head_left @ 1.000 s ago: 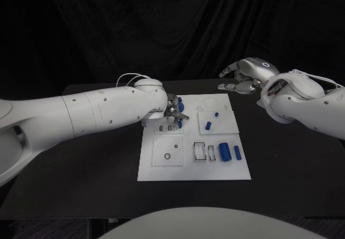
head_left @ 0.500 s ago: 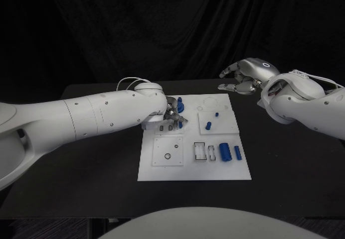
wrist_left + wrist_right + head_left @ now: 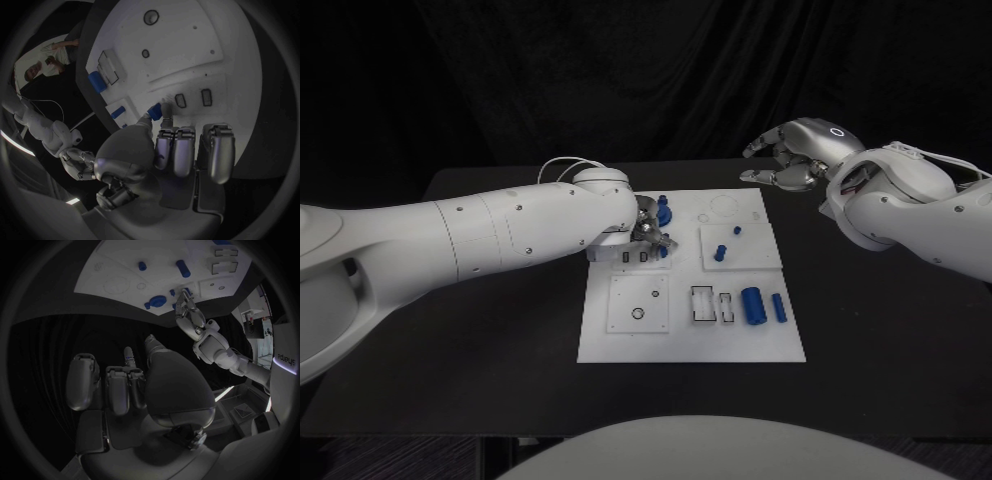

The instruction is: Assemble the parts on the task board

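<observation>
Working my left hand (image 3: 646, 232) low over the far left part of the white board (image 3: 689, 345), I pinch a small blue piece (image 3: 154, 109) at my fingertips, just right of two small slots (image 3: 192, 98). My right hand (image 3: 790, 160) hangs empty beyond the board's far right corner, fingers loosely curled. Other blue pieces (image 3: 762, 304) lie near right. My worry: a tilted piece could jam or slip, since my arm hides it from above.
</observation>
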Controlling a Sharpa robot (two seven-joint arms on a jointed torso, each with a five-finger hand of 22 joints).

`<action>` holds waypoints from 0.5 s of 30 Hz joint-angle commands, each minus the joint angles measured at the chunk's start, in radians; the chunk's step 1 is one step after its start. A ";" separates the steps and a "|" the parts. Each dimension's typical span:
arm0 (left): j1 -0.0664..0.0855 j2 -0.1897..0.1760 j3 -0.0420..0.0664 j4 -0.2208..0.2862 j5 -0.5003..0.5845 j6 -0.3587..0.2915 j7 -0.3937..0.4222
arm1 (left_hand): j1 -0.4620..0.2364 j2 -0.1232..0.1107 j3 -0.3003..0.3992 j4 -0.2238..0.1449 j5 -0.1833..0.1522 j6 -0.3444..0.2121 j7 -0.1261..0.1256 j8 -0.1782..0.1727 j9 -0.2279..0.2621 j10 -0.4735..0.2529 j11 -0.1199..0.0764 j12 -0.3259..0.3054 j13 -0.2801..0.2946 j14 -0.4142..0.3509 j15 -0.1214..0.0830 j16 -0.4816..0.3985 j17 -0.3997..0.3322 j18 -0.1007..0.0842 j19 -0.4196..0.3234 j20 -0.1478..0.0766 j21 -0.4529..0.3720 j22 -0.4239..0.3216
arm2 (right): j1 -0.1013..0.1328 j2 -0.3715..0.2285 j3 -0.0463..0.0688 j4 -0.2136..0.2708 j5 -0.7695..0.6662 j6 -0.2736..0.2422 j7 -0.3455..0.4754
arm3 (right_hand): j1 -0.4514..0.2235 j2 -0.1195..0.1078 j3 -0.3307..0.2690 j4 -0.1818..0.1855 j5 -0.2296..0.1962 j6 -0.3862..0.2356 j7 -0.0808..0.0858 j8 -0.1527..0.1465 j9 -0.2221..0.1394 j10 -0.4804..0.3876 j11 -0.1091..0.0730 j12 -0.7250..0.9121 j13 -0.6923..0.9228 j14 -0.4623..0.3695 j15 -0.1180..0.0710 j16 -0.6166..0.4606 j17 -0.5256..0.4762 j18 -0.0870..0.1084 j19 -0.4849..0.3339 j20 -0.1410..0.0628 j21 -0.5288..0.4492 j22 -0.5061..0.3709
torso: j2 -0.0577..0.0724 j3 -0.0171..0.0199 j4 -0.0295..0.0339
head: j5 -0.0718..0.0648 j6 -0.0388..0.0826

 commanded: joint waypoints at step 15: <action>-0.005 0.005 0.001 -0.008 0.002 0.010 0.038 | 0.032 -0.018 0.098 -0.067 0.099 0.027 -0.002 -0.080 -0.006 0.104 -0.003 0.003 0.260 0.107 -0.003 0.003 0.263 -0.016 0.008 -0.001 -0.015 0.134 | -0.003 0.001 0.001 -0.001 -0.003 0.018 -0.016 | 0.010 0.004 -0.001 -0.009 0.007 0.008 0.001 0.002 -0.002 0.104 0.004 0.006 0.263 0.089 0.002 -0.004 0.228 -0.002 0.000 0.002 -0.008 0.183 | -0.001 0.0020 -0.0018 | 0.002 0.000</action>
